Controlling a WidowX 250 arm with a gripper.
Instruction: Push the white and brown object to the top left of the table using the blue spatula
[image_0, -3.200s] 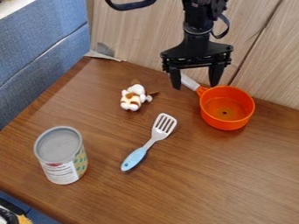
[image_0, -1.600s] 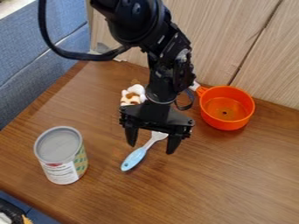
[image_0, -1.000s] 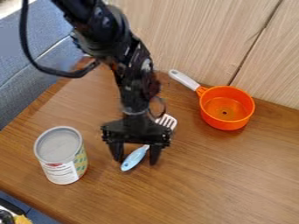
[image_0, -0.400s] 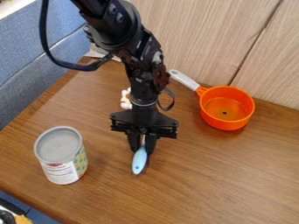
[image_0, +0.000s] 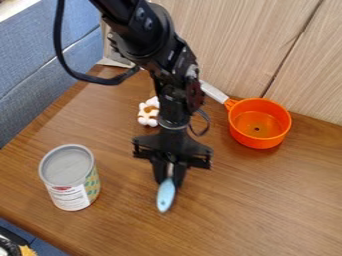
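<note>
Since the jaws seem clenched on the spatula (image_0: 165, 195), grasping looks done; the toy (image_0: 147, 113) sits left of the arm (image_0: 175, 95) on the counter (image_0: 267, 200), ready for a push from its near right side toward the far left.

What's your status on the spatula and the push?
Gripper shut on blue spatula near its handle. White and brown object beyond, partly behind arm. Can off to the left.

Pale wood-grain wall (image_0: 247, 45), blue panels (image_0: 40, 55), perhaps padded, brown wooden table (image_0: 260, 200)
</note>
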